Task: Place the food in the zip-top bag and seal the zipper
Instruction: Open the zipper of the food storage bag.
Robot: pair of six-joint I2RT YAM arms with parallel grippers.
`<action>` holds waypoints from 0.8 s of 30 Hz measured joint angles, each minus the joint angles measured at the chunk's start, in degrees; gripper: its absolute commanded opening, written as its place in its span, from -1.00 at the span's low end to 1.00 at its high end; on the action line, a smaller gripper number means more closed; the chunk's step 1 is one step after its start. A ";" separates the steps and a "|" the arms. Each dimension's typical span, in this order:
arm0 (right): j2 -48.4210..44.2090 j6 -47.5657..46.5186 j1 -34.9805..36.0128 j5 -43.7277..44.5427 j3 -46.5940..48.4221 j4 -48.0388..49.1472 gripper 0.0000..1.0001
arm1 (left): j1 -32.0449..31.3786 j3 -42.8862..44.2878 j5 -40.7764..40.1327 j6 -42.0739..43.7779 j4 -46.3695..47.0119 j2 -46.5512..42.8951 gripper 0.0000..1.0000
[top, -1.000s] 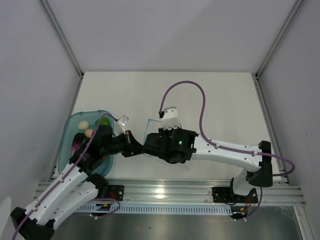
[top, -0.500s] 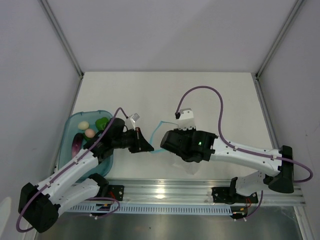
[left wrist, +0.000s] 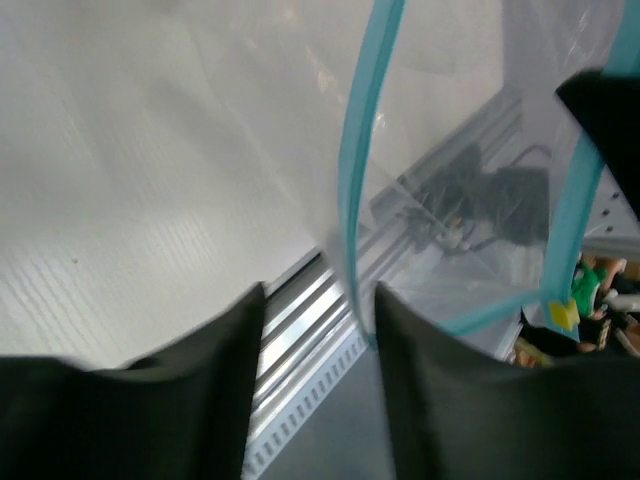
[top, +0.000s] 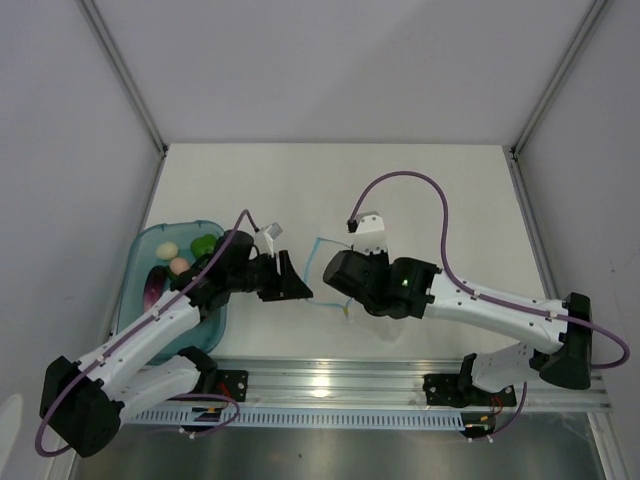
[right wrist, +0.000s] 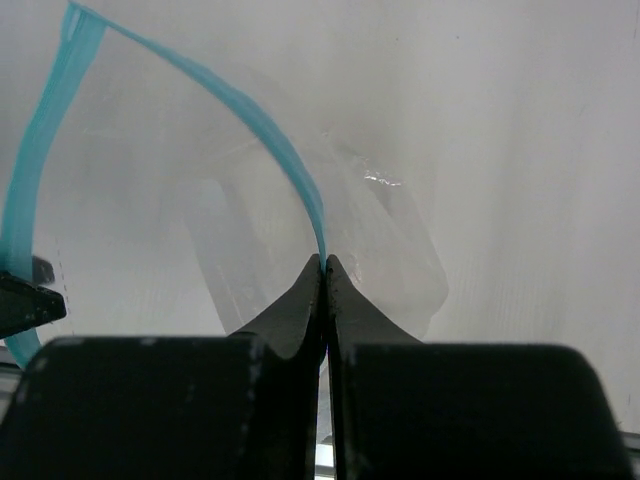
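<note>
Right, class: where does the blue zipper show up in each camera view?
Top external: the zipper is at the centre, between the two arms.
Left wrist: the zipper runs down the middle, ending between the open left fingers.
Right wrist: the zipper curves from top left down into the shut right fingers.
Shared landmark: the clear bag it edges.

Overhead feed bright and even; my wrist feeds are softer.
From above I get flat white light, faint shadows on the table (top: 420, 190), glare on the rail (top: 325, 388). My left wrist view is smeared, the left gripper (left wrist: 320, 292) blurred close up. On the right wrist the zipper (right wrist: 50, 125) reads sharp, the bag (right wrist: 380, 230) milky with sheen.
</note>
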 measured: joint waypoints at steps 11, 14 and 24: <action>1.90 -4.20 -0.04 -0.87 -1.44 4.31 -1.00 | 0.02 3.96 -11.43 1.03 -6.51 -9.66 0.99; 1.92 -5.09 -0.37 -2.49 -3.80 7.08 -1.00 | 0.11 6.05 -17.66 1.03 -11.17 -14.80 0.99; 2.01 -8.07 -1.20 -7.45 -8.20 13.86 -1.00 | 13.60 14.75 -37.18 -0.31 -28.00 -19.17 0.99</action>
